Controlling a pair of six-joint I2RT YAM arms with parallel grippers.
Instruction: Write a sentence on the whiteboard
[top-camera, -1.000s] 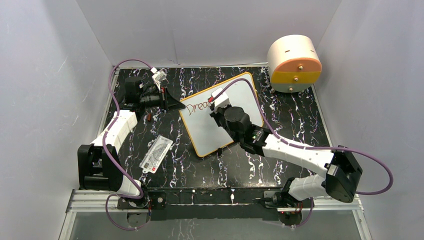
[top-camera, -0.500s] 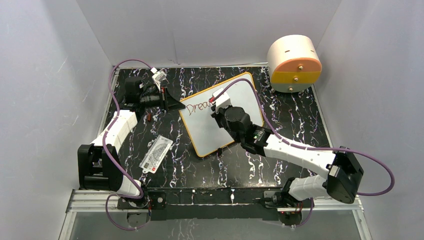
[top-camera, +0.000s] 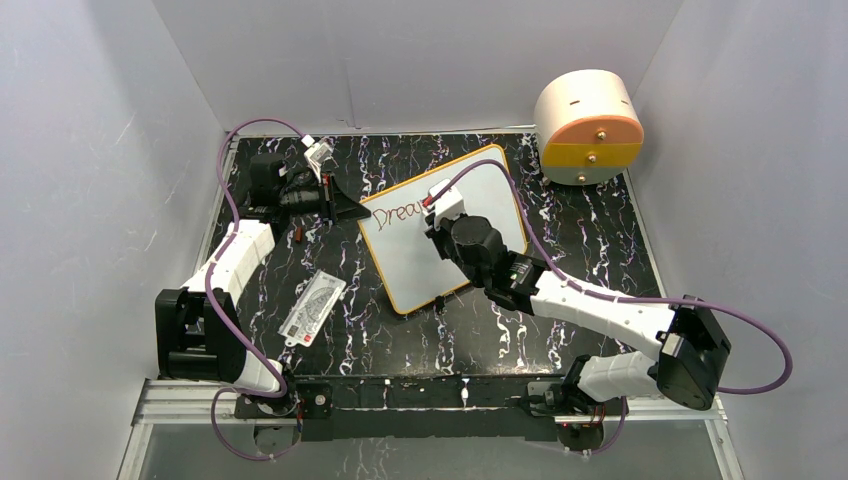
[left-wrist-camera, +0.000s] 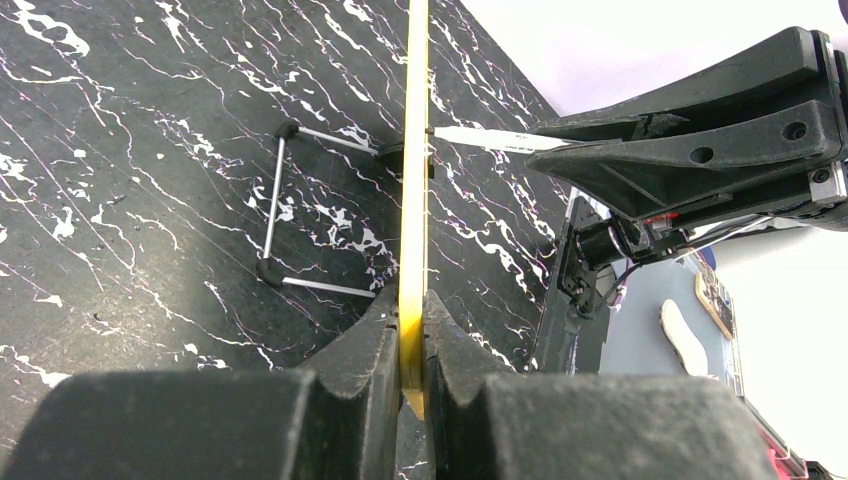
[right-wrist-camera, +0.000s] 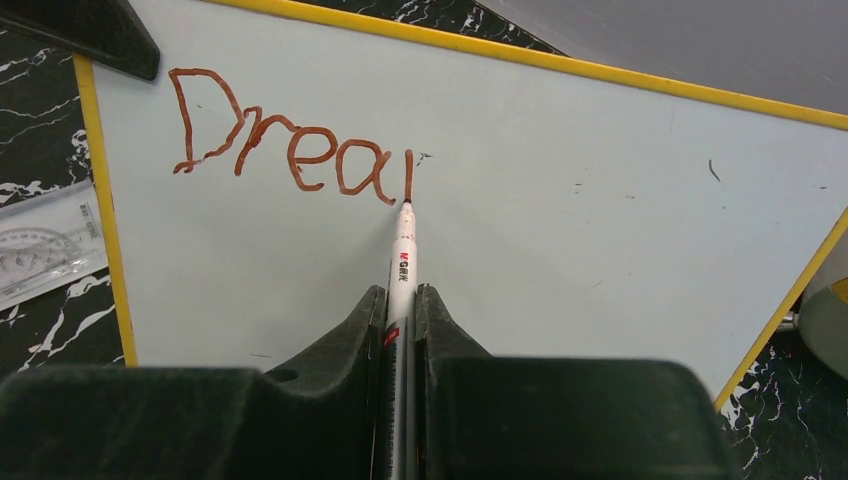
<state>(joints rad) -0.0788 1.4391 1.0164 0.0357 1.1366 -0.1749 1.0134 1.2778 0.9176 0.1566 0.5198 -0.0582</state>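
The right claw (right-wrist-camera: 400, 300) is clamped on a marker (right-wrist-camera: 403, 255). The marker's tip sticks out ahead of the fingertips and touches the whiteboard (right-wrist-camera: 600, 200). The sentence (right-wrist-camera: 290, 150) reads "Drea" plus one upright stroke. It lies just ahead and left of this claw, with the stroke's foot at the tip. The left claw (left-wrist-camera: 411, 310) pinches the board's yellow frame. The board runs straight ahead from it, seen edge-on above the tabletop (left-wrist-camera: 150, 150).

Bright, even light, soft shadows; wrist views blur nearest the lens.
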